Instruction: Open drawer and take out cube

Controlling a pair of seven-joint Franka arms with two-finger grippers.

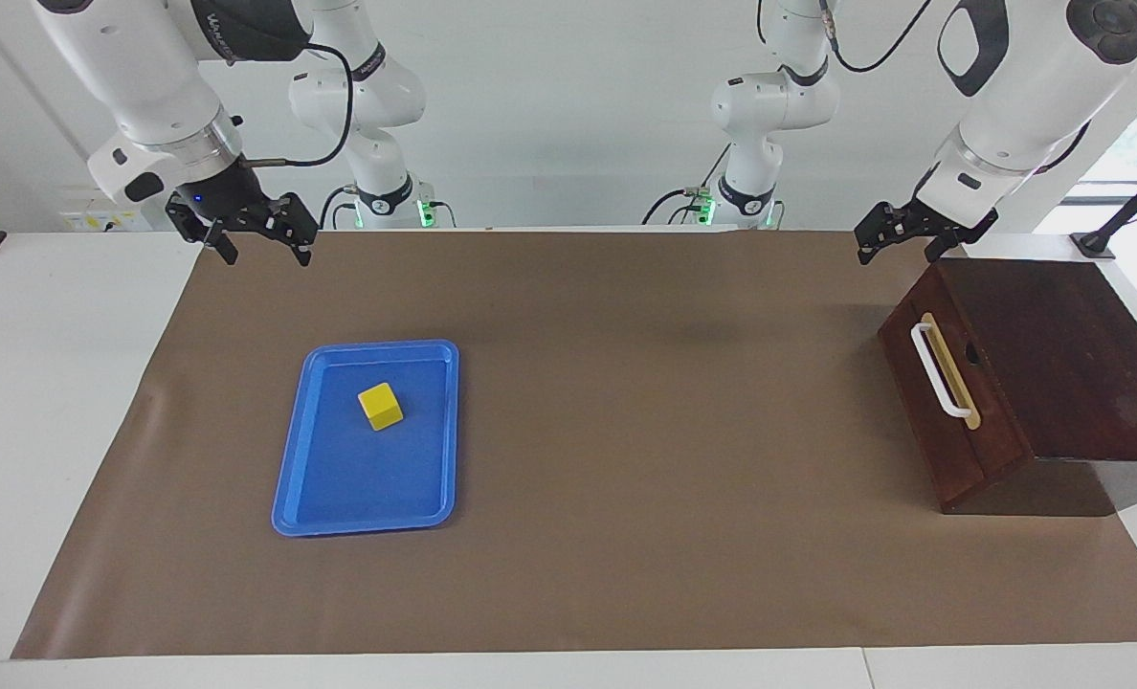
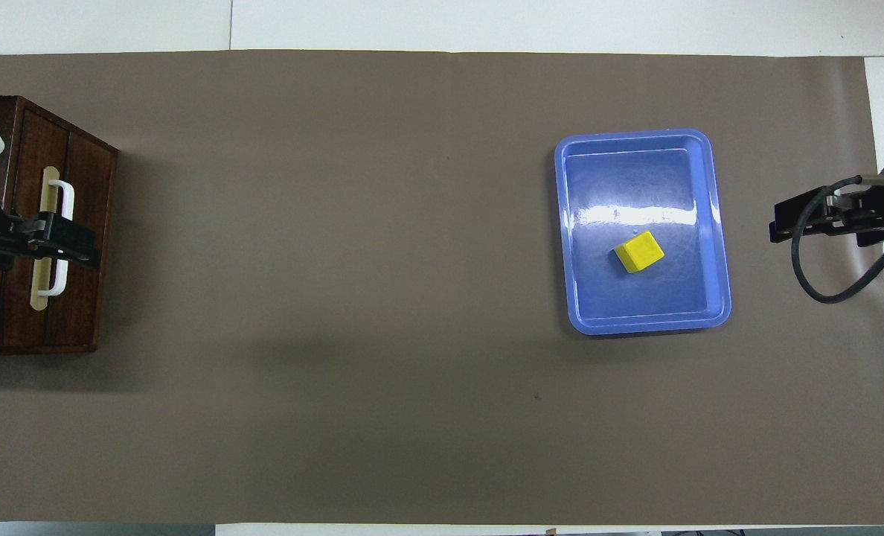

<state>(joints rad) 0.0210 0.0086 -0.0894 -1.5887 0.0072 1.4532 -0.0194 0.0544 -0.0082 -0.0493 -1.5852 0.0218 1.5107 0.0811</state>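
The drawer (image 1: 942, 402) is shut, its dark front flush with the dark wooden box (image 1: 1057, 354) at the left arm's end of the table; its white bar handle (image 1: 937, 368) shows, also in the overhead view (image 2: 61, 238). The yellow cube (image 1: 380, 406) lies in the flat blue tray (image 1: 312, 478), toward the right arm's end, and shows in the overhead view (image 2: 639, 251). My left gripper (image 1: 899, 251) is open and empty, raised over the drawer's handle. My right gripper (image 1: 262, 251) is open and empty, raised over the mat's edge, apart from the tray.
A brown mat (image 1: 626, 431) covers most of the white table. The blue tray (image 2: 572, 223) holds only the cube. The box stands at the mat's edge (image 2: 10, 186). A black cable (image 2: 821, 283) hangs from the right arm.
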